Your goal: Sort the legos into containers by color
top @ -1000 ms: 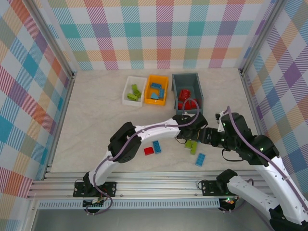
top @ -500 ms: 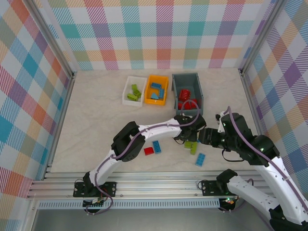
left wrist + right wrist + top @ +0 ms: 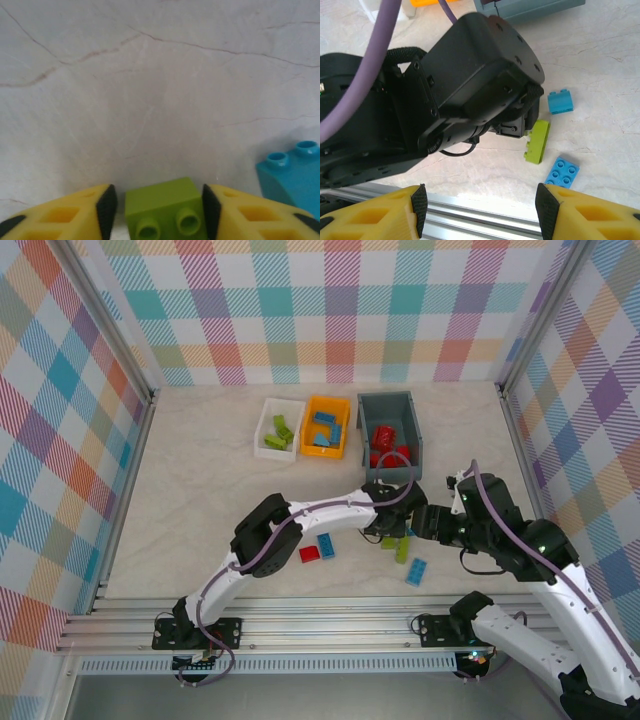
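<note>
In the left wrist view a lime green lego (image 3: 165, 207) lies on the table between my left gripper's (image 3: 156, 212) fingers. The right pad touches it and a thin gap shows on the left side, so the jaws are open. A blue lego (image 3: 292, 172) lies just to its right. From above, the left gripper (image 3: 392, 533) is low over the green legos (image 3: 402, 548). My right gripper (image 3: 482, 215) hangs open and empty beside the left wrist (image 3: 470, 100). A long green lego (image 3: 538, 141) and two blue legos (image 3: 562, 171) lie near it.
A white tray (image 3: 262, 430) with green legos, an orange bin (image 3: 341, 448) with blue ones and a grey bin (image 3: 388, 400) with red ones stand at the back. A red lego (image 3: 309, 553) and a blue lego (image 3: 326, 544) lie under the left arm. The metal rail (image 3: 485, 222) borders the near edge.
The left gripper has moved down and nearer, onto the green lego, and its jaws have narrowed round it. The right arm has stayed still.
</note>
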Tool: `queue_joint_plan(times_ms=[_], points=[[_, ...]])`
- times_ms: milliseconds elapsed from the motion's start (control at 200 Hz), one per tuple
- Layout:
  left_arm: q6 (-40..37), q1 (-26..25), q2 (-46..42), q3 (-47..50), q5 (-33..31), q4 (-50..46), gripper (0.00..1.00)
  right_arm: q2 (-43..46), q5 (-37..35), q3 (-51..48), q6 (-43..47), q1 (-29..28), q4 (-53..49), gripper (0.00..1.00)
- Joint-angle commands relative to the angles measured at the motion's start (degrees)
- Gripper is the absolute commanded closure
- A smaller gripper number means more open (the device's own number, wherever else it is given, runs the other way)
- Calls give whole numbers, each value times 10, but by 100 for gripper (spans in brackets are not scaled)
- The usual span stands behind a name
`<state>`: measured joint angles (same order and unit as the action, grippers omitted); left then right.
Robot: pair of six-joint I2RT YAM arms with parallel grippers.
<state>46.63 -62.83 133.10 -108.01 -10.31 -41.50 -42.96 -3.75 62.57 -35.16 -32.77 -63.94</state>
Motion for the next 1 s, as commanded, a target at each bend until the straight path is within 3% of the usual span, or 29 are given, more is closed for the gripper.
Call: queue_joint_plan(times_ms=[0, 170, 270, 380, 605, 820, 995], points=[[17, -10, -28, 22, 17, 8, 56, -3, 11, -5, -2, -3, 11, 38], [13, -7, -60, 34, -22, 0, 68, -8, 22, -3, 4, -3, 19, 39], [3, 17, -115, 66, -48, 0, 72, -13, 90, -16, 33, -2, 64, 41], [-24, 72, -187, 116, -53, 9, 72, -26, 170, -31, 63, -14, 142, 43], [-130, 232, -258, 144, -23, 20, 72, -128, 127, -16, 91, -84, 268, 41], [-232, 361, -189, 48, -15, 55, 72, -207, 97, -9, 90, -95, 390, 41], [-279, 414, -53, -117, -12, 40, 71, -259, 98, 7, 94, -96, 434, 41]])
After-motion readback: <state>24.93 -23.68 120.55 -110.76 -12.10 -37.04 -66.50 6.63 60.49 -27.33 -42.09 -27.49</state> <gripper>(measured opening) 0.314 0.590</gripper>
